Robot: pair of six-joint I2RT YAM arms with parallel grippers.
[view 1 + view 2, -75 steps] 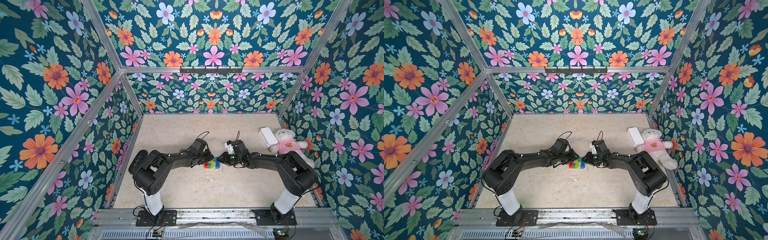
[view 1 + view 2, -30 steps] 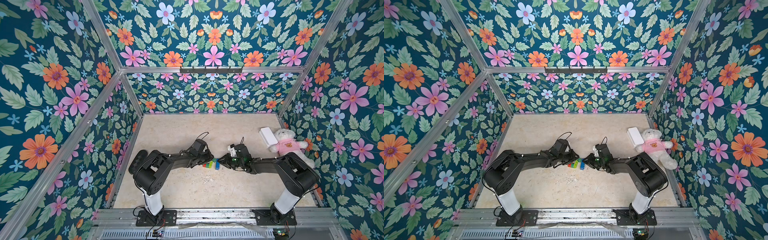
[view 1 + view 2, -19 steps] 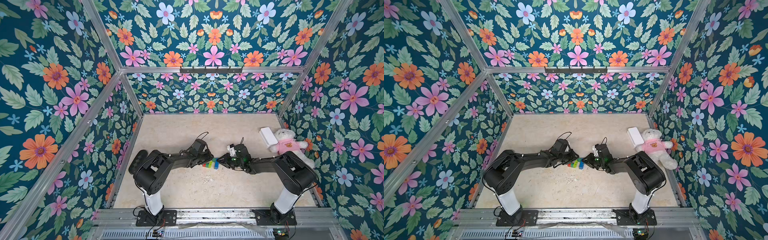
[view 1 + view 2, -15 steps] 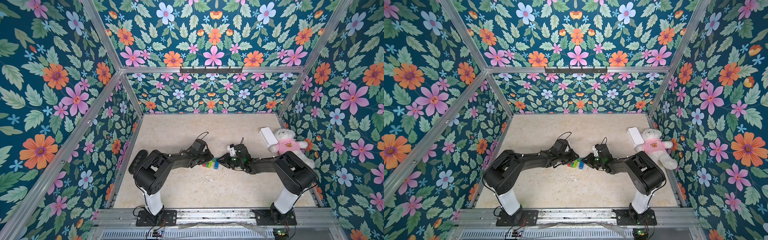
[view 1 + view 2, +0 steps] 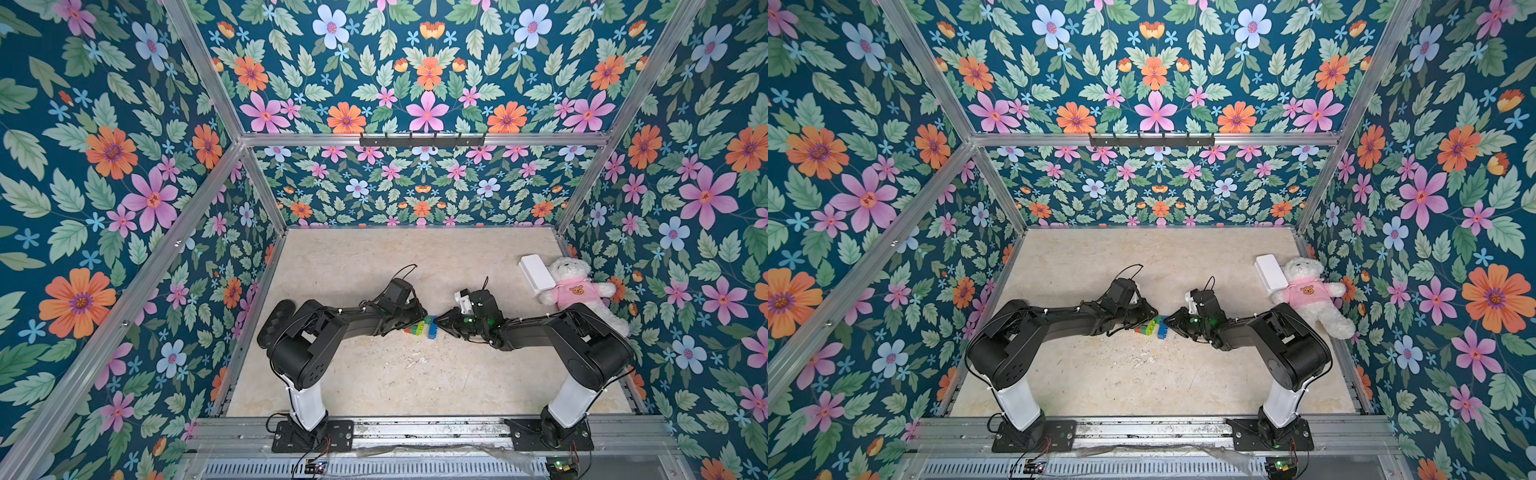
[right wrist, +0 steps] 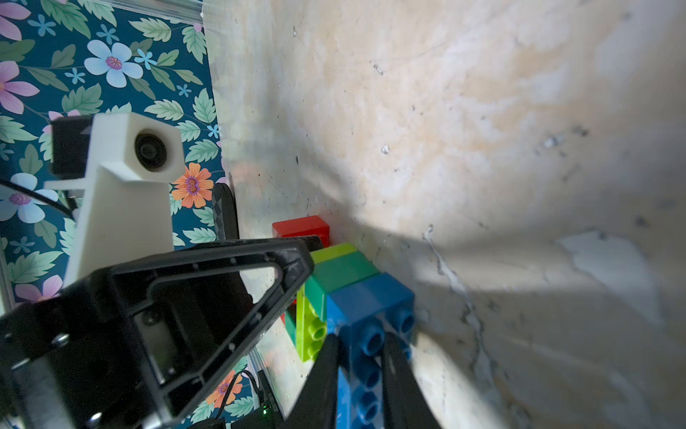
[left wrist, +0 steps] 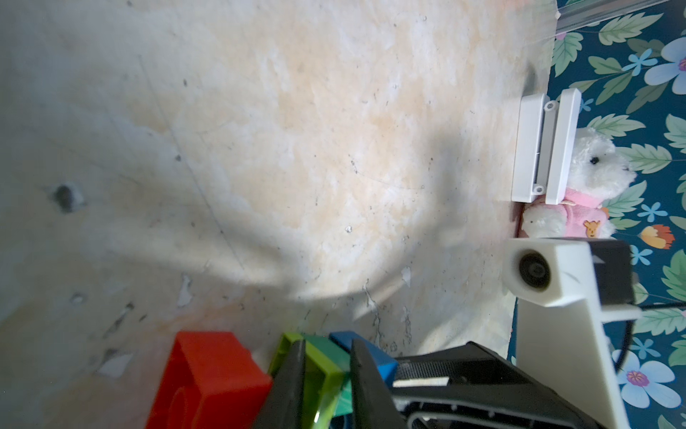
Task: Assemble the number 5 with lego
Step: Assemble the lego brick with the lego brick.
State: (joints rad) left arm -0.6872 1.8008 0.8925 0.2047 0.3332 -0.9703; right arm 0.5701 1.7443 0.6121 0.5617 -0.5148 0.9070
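Note:
The lego lies mid-table between my two arms as a small block (image 5: 419, 328) of red, lime and dark-green layers. In the left wrist view my left gripper (image 7: 326, 375) is shut across the lime-green brick (image 7: 319, 367) and the dark-green layer beside it, with the red brick (image 7: 208, 379) at the outer end. My right gripper (image 6: 362, 356) is shut on the blue brick (image 6: 371, 297), its fingers either side of the studs. The blue brick (image 5: 432, 328) lies against the dark-green layer (image 6: 341, 273), set slightly off to the near side. The lower dark-green layer is mostly hidden.
A white box (image 5: 536, 274) and a white teddy (image 5: 575, 291) in a pink shirt lie at the back right by the floral wall. Floral walls enclose the beige tabletop on three sides. Both arms stretch low across the middle, tips almost meeting.
My right gripper has turned a little with the blue brick, which is still against the block's green side. The left arm has stayed put, but the block has tilted a little.

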